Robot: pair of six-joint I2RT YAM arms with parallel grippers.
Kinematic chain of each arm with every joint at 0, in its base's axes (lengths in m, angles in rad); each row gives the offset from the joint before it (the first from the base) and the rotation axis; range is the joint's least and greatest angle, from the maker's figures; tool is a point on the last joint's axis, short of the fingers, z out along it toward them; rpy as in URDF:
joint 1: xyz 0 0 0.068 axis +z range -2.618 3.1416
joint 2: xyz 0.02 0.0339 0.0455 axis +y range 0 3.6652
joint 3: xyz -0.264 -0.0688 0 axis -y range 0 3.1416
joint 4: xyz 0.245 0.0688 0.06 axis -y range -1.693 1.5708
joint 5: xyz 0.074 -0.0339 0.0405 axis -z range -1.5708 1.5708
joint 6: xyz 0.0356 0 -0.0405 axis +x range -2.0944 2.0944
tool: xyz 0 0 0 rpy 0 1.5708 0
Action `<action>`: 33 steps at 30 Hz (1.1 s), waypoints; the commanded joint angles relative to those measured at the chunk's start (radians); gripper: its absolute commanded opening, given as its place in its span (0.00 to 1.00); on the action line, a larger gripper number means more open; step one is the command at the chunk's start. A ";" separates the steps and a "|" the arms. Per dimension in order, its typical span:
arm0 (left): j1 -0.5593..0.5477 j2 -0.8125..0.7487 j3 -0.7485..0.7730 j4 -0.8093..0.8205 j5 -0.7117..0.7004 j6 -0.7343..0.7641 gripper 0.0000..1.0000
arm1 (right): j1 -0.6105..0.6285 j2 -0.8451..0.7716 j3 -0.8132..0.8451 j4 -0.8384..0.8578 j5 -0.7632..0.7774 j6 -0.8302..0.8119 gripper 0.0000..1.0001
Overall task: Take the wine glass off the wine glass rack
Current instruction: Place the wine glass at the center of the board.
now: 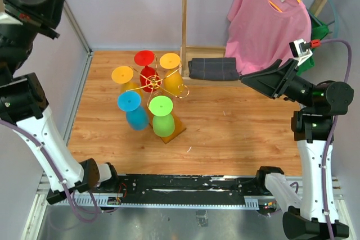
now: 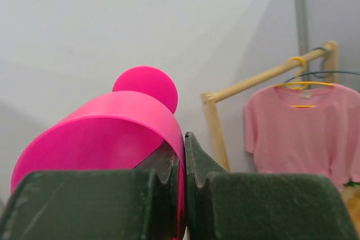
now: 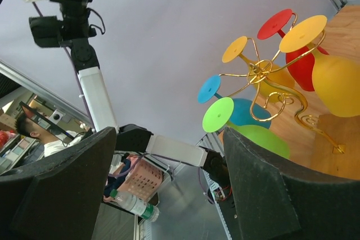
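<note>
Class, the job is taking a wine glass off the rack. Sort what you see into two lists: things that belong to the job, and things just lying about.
Belongs to the job:
- pink wine glass, pinched at its rim by the left gripper
- wine glass rack, five glasses hanging on it
- right gripper, open and holding nothing

Just lying about:
- pink T-shirt on a hanger
- folded dark cloth

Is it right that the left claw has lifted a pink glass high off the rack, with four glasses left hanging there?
Not quite: five glasses hang on the wine glass rack, red, two orange, blue and green, as the top view shows. The left claw does hold the pink glass by its rim, high up.
</note>
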 commanded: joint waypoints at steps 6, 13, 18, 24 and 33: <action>0.005 0.134 -0.027 -0.491 -0.348 0.316 0.00 | -0.010 -0.047 -0.021 -0.063 0.016 -0.070 0.78; -0.001 0.079 -0.166 -0.629 -0.413 0.417 0.00 | -0.010 -0.052 -0.020 -0.124 0.013 -0.114 0.78; 0.000 0.031 -0.273 -0.750 -0.392 0.448 0.00 | -0.010 -0.058 -0.042 -0.130 0.016 -0.121 0.78; 0.000 -0.080 -0.530 -0.809 -0.413 0.473 0.00 | -0.010 -0.077 -0.056 -0.205 0.020 -0.183 0.78; 0.000 -0.119 -0.771 -0.859 -0.439 0.496 0.00 | -0.010 -0.107 -0.097 -0.222 0.026 -0.200 0.79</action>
